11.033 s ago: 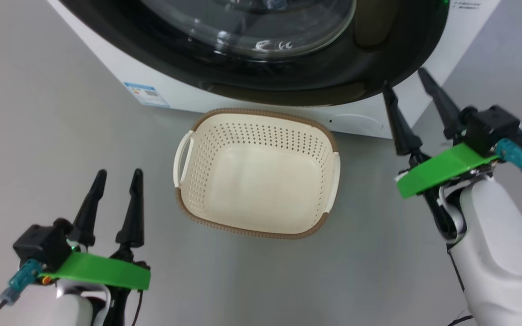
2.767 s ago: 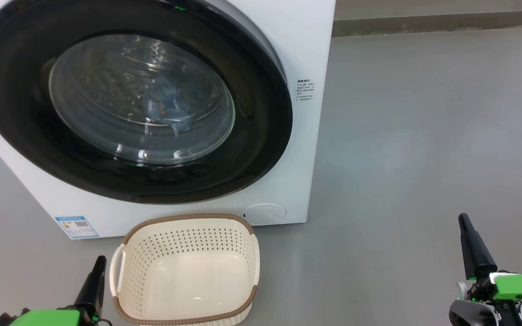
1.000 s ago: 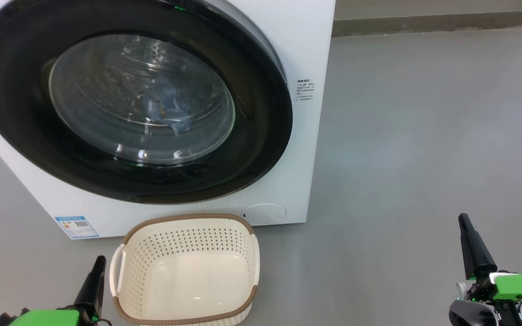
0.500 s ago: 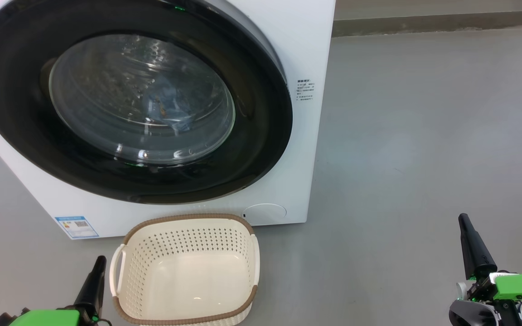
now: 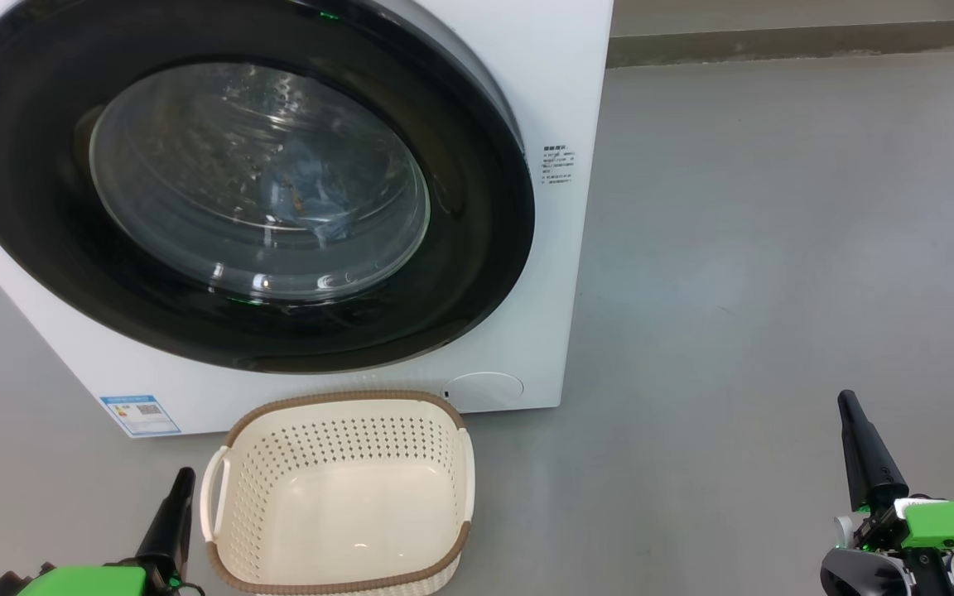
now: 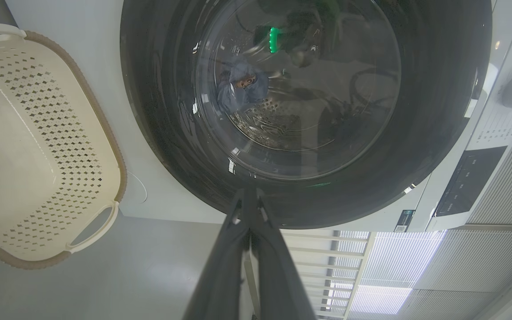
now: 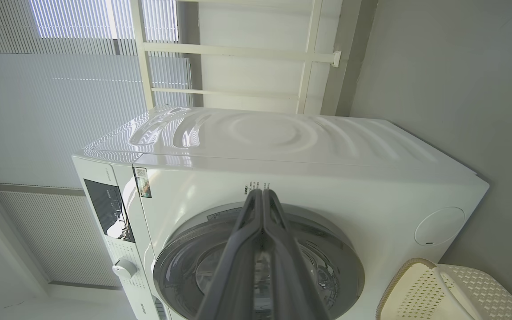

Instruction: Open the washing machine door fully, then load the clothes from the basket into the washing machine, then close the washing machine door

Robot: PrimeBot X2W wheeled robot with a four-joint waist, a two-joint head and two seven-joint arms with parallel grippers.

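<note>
Low at the near left in the head view, we find our left gripper [image 5: 185, 476] pinched shut and empty beside the empty basket [image 5: 336, 396], nearer the shut door [image 5: 477, 248] than our closed right gripper [image 5: 846, 400]; the left wrist view faces the clothes [image 6: 242, 84] behind that door, the right wrist view the washer [image 7: 327, 178].

The left gripper [image 5: 183, 480] sat at the lower left of the head view, its two dark fingers pressed together, empty and pointing up, with the left green bracket [image 5: 84, 579] at its base. The right gripper [image 5: 850, 406] sat at the lower right, likewise closed on nothing, fingers leaning slightly left above the right green bracket [image 5: 953, 523].
</note>
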